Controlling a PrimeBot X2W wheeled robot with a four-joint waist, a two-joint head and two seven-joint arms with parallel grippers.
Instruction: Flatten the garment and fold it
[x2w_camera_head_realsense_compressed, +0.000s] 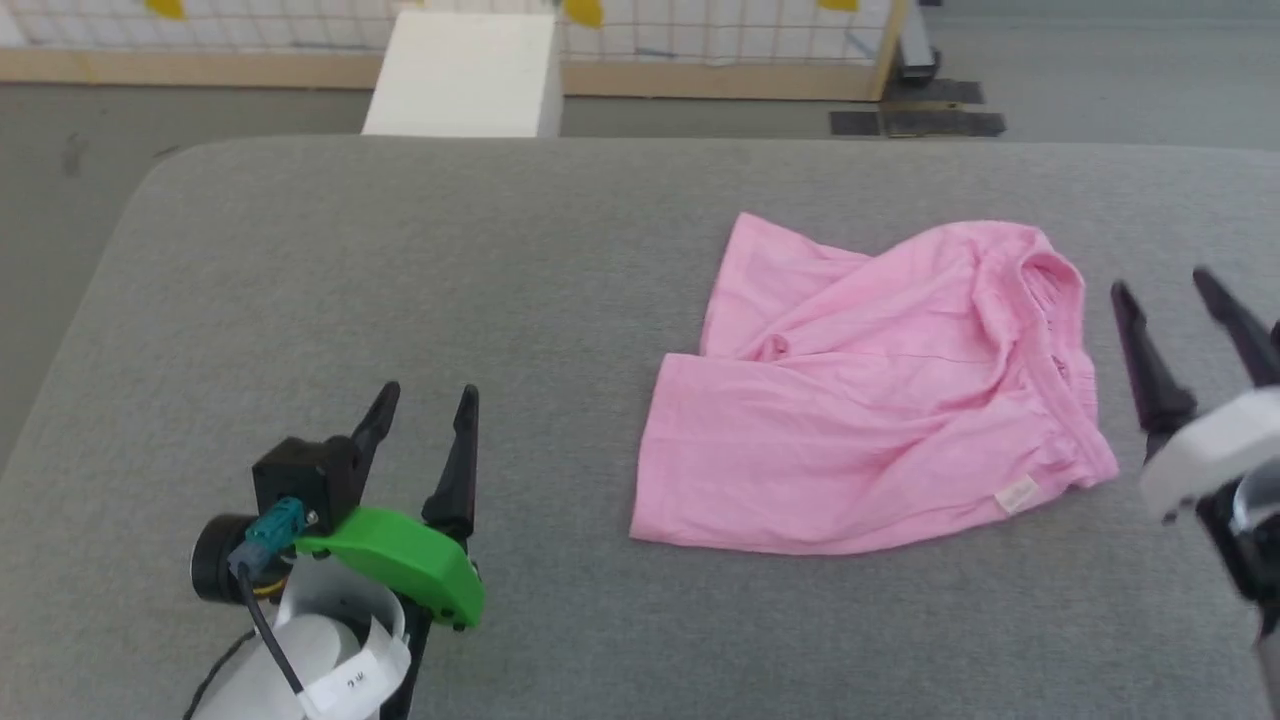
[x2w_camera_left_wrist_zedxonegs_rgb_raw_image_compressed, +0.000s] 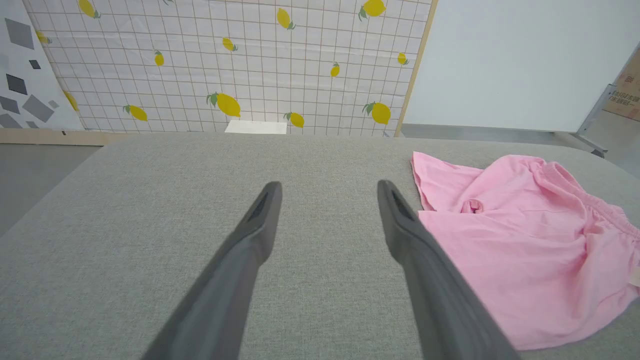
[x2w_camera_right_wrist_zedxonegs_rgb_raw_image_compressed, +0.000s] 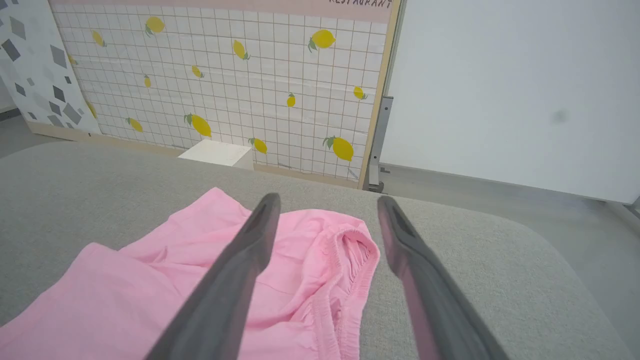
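The left claw (x2w_camera_head_realsense_compressed: 429, 394) has two long dark fingers (x2w_camera_head_realsense_compressed: 460, 450), each becoming narrow toward the tip. Behind them is a black camera block (x2w_camera_head_realsense_compressed: 305, 478) with a teal connector (x2w_camera_head_realsense_compressed: 277, 525) and a thin black cable (x2w_camera_head_realsense_compressed: 262, 615). A bright green curved cover (x2w_camera_head_realsense_compressed: 400, 560) sits on the white wrist (x2w_camera_head_realsense_compressed: 335, 622), which carries a small paper label (x2w_camera_head_realsense_compressed: 352, 682). The right claw (x2w_camera_head_realsense_compressed: 1162, 283) has the same fingers on a white housing (x2w_camera_head_realsense_compressed: 1215, 440).
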